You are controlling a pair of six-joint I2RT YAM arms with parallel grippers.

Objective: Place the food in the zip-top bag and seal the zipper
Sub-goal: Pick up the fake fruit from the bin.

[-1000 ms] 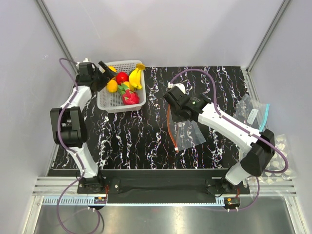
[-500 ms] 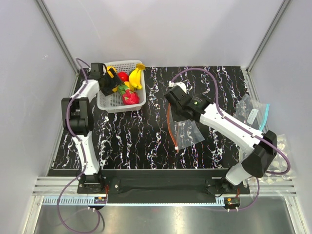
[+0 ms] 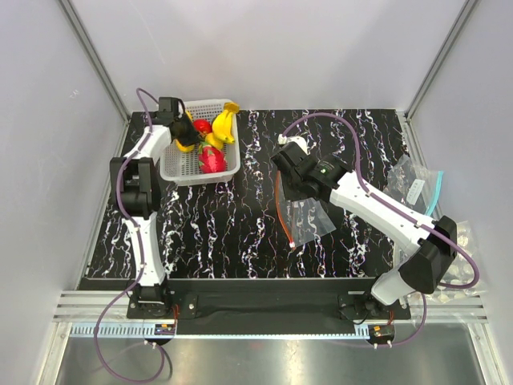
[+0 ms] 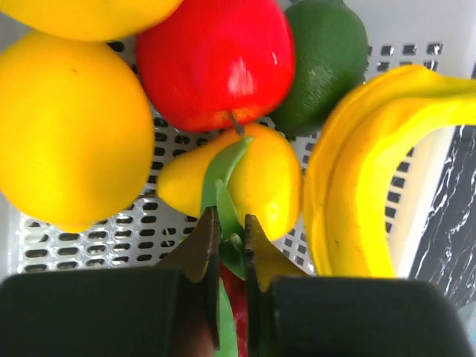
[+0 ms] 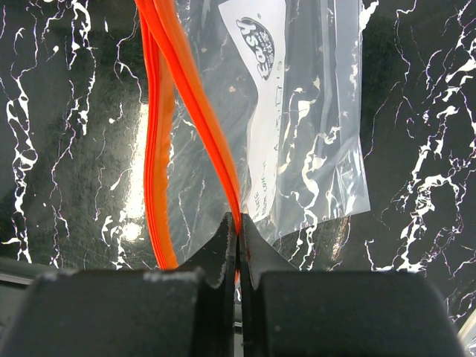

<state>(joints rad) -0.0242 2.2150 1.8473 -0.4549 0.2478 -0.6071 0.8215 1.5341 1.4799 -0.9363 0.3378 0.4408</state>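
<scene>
Left pincer (image 4: 227,232) inside white basket (image 3: 171,171), clenched on green leaf (image 4: 222,175) of dragon fruit (image 3: 213,160); banana bunch (image 4: 349,171) just beside. Right pincer (image 5: 238,239) clenched on zipper (image 5: 195,97); zip-top bag (image 5: 316,126) lying on table (image 3: 208,233), its 2 strips parted.

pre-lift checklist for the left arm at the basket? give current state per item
1. Left jaws shut on something: ok, they pinch a green leaf over the white basket.
2. Which fruit the leaf belongs to: the dragon fruit; a small yellow fruit lies right behind it.
3. Grip fit to lift a fruit: cannot tell, only the thin leaf is between the jaws.
4. Right jaws holding the zipper: ok, shut on one red-orange strip.
5. Zip-top bag mouth open: ok, its two strips stand apart in the right wrist view.
</scene>
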